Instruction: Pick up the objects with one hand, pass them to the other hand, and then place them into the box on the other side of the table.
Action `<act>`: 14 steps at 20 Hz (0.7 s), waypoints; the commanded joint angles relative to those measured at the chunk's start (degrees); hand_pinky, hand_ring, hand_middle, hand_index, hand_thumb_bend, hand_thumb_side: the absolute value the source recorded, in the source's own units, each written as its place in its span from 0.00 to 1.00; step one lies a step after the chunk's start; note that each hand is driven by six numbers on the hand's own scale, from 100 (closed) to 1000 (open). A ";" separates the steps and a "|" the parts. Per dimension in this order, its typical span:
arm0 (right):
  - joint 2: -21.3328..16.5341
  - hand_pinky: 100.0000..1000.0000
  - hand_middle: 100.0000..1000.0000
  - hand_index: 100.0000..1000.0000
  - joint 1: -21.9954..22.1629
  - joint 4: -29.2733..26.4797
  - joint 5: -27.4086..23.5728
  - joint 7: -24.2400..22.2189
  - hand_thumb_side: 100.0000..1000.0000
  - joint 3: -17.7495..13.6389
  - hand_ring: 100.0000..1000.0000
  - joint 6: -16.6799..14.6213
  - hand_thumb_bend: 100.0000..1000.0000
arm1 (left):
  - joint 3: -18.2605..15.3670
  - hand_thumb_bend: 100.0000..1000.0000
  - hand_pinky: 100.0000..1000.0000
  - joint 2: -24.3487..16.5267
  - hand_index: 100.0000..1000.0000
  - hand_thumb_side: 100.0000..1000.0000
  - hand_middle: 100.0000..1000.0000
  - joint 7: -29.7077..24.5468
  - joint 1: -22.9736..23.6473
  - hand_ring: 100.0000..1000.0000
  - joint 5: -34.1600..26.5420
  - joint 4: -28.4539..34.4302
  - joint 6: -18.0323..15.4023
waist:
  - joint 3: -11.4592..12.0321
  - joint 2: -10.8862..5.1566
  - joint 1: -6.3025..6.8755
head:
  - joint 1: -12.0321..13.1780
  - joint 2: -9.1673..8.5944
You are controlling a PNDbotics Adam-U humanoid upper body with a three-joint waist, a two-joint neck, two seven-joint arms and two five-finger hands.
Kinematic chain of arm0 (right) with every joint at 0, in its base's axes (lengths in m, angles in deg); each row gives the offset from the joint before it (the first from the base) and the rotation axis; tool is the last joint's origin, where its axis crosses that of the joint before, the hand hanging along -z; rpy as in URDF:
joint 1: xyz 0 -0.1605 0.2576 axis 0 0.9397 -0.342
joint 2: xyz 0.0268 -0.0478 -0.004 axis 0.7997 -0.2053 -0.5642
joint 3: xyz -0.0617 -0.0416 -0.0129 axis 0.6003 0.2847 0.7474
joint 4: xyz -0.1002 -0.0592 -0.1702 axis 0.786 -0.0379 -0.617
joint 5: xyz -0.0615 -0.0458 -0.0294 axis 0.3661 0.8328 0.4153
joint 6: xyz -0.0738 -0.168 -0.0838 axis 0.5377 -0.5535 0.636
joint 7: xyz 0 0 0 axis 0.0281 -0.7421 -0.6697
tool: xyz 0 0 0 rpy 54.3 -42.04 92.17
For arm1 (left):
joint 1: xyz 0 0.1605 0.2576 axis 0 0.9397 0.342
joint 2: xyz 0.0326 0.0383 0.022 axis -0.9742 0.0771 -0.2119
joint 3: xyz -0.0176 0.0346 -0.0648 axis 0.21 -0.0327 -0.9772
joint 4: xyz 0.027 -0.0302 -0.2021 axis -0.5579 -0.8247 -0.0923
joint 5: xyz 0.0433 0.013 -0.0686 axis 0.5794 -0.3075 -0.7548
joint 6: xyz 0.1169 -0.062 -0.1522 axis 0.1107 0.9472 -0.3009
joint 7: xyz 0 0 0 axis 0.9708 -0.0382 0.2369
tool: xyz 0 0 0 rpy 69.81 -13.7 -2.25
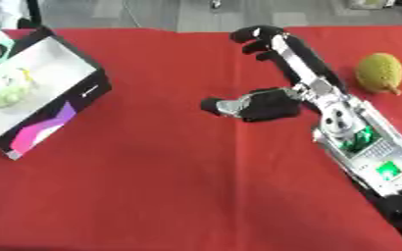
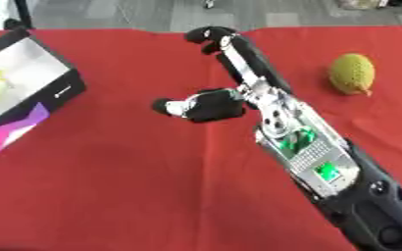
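My right hand [image 1: 300, 68] reaches in from the lower right over the red table [image 1: 153, 171], fingers stretched toward the far edge, thumb out to the left, open and holding nothing. A yellow-green bumpy fruit [image 1: 379, 72] lies on the cloth just right of that hand, not touching it. At the far left stands an open box [image 1: 63, 105] with a white inside and a black wall with purple and pink marks. A pale green round object [image 1: 5, 90] lies inside it. My left hand shows only in part, at the left edge.
The red cloth covers the whole table. Grey floor lies past its far edge [image 1: 153, 29]. A bit of green and white shows at the upper left corner beside the box.
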 commanded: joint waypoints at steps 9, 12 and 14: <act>-1.01 0.83 0.79 0.80 -0.59 -1.22 -1.30 0.54 0.19 -0.82 0.81 0.30 0.67 | -1.66 0.85 0.72 -0.26 0.75 0.34 0.69 3.06 -1.77 0.68 -0.60 -9.40 -3.32 | -0.36 -1.41 -0.54 | 4.99 -0.07; -1.01 0.83 0.79 0.80 -0.58 -1.22 -1.39 0.60 0.19 -0.80 0.81 0.34 0.67 | -1.89 0.85 0.72 -0.36 0.75 0.35 0.69 3.09 -1.54 0.68 -0.51 -9.59 -3.32 | -0.30 -1.44 -0.55 | 5.78 -0.07; -1.03 0.83 0.79 0.80 -0.56 -1.22 -1.44 0.64 0.19 -0.80 0.81 0.35 0.67 | -2.02 0.85 0.72 -0.44 0.75 0.36 0.69 3.23 -1.42 0.68 -0.54 -9.48 -3.26 | -0.25 -1.48 -0.59 | 5.91 -0.07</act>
